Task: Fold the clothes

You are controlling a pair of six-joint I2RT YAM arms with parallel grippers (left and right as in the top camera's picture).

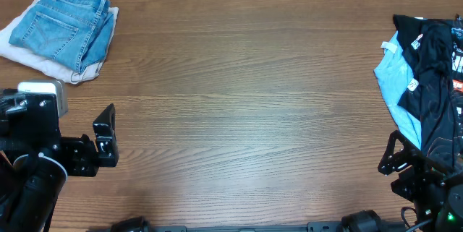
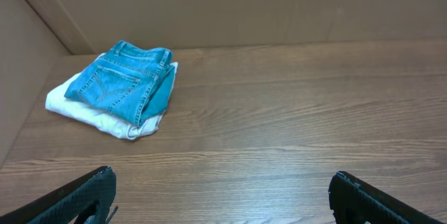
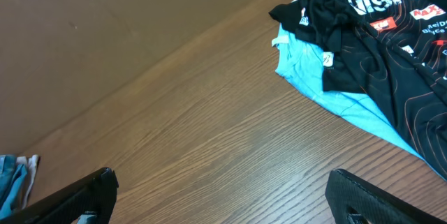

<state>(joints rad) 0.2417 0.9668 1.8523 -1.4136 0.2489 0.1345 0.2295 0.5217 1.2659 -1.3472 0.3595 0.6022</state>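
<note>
Wood table (image 1: pixel 239 109) holds the jeans (image 1: pixel 64 24) at its far left corner atop beige trousers (image 1: pixel 45 66); left claw (image 2: pixel 220 185) and right claw (image 3: pixel 220 182) gape empty, and I judge the denim heavy, limp yet grippy, best pinched at the waistband.

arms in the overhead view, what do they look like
Both are black. The left arm carries a pale grey boxy module and ends in angular black jaws. The right arm shows a small greenish glow; its jaws are black too.

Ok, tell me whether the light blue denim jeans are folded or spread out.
Folded: the light blue denim jeans lie as a compact bundle atop pale cloth.
</note>
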